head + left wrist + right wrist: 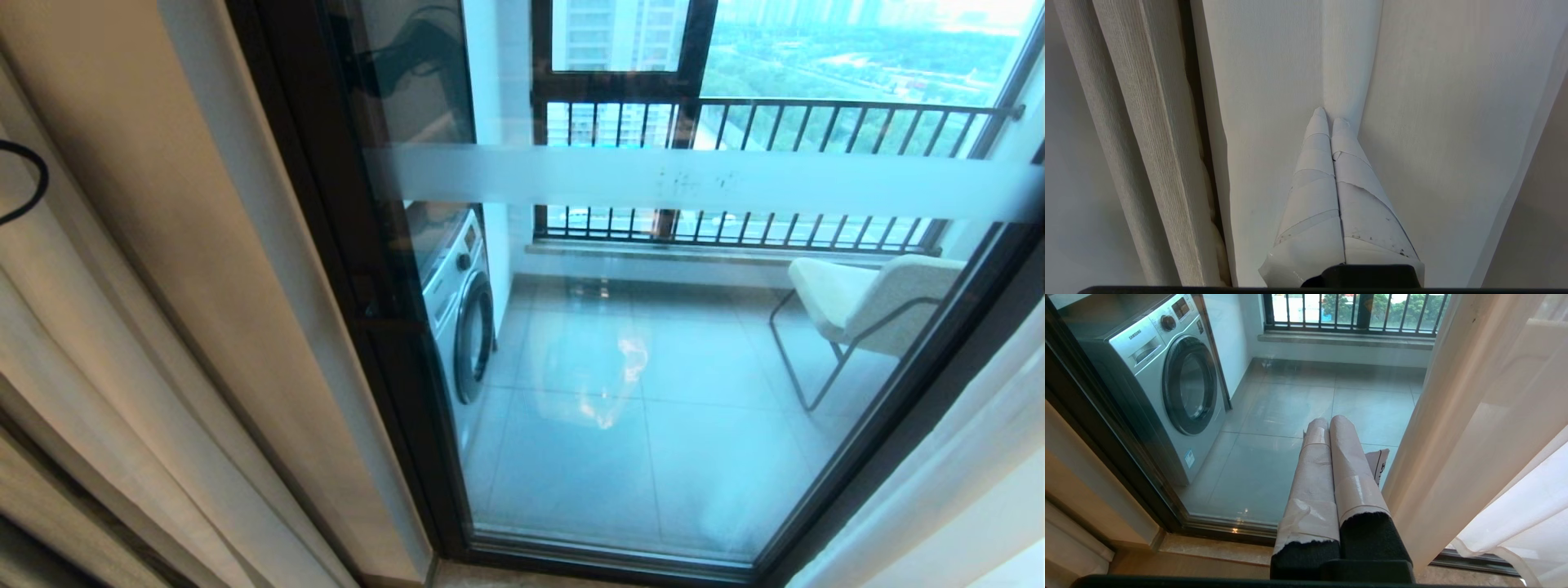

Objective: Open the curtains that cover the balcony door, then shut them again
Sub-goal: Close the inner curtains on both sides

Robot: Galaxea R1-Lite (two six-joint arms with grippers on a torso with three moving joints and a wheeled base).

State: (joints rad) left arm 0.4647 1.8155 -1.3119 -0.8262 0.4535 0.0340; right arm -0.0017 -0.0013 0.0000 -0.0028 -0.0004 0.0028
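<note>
The curtains are drawn apart, one panel bunched at the left (122, 327) and one at the right (963, 490), so the balcony door (653, 367) with its dark frame and frosted band shows bare. Neither gripper appears in the head view. In the left wrist view my left gripper (1329, 116) has its taped fingers pressed together, tips pinching a fold of the white curtain (1274, 81) that runs on from them. My right gripper (1329, 420) points level, well above the door sill, shut and empty, just beside the right curtain (1474, 416).
Behind the glass stand a washing machine (461, 318), a pale chair (873, 302) and the black railing (775, 122). A coarser beige drape (1139, 122) hangs beside the sheer panel. A black cable (24, 188) loops at the far left.
</note>
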